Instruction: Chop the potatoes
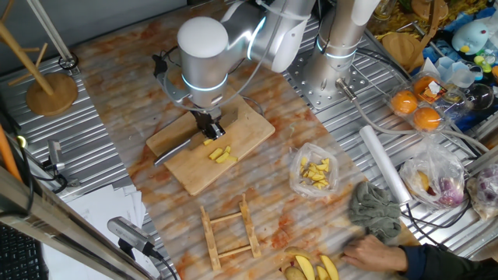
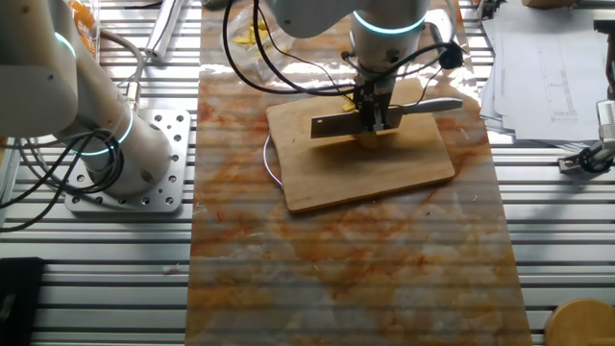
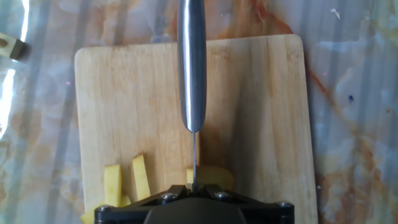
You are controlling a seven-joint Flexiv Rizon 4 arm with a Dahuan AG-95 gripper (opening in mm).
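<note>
My gripper (image 1: 208,126) is shut on a steel knife (image 1: 174,152) and stands over the wooden cutting board (image 1: 249,124). In the hand view the knife's handle (image 3: 191,62) points away from me. Its thin blade (image 3: 194,158) runs down between my jaws (image 3: 193,190). Cut potato sticks (image 3: 140,176) lie left of the blade, and a pale yellow potato piece (image 3: 216,177) sits right of it. In one fixed view the potato sticks (image 1: 222,155) lie just in front of the gripper. In the other fixed view the gripper (image 2: 373,117) holds the knife (image 2: 336,125) above the potato (image 2: 370,143).
A clear bag of yellow chunks (image 1: 315,173) lies right of the board. A wooden rack (image 1: 229,229) is in front of it. A grey cloth (image 1: 376,208), a person's hand (image 1: 373,253) and yellow wedges (image 1: 320,268) are at the near right. A white roll (image 1: 383,163) and oranges (image 1: 416,105) lie further right.
</note>
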